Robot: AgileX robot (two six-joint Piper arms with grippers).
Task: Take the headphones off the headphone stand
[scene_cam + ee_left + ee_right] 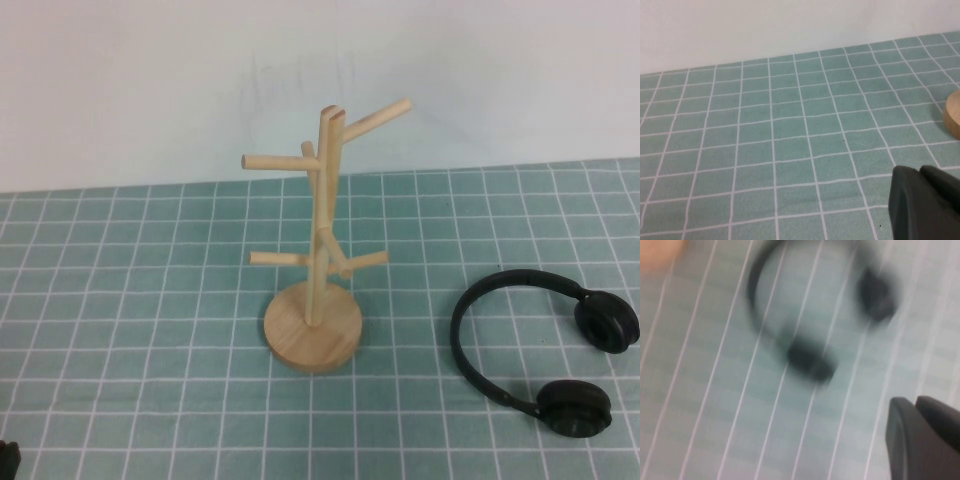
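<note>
The black headphones [540,345] lie flat on the green checked cloth, to the right of the light wooden headphone stand [318,250], apart from it. The stand is upright in the middle with bare pegs. My right gripper [914,401] is out of the high view; its wrist view shows it shut and empty, above the cloth near the headphones [810,360], which look blurred. My left gripper [917,170] is shut and empty, low over the cloth at the near left, and only its dark tip [8,458] shows in the high view.
The green checked cloth [150,300] covers the table up to a white wall [150,80] at the back. The stand's round base [954,115] shows at the edge of the left wrist view.
</note>
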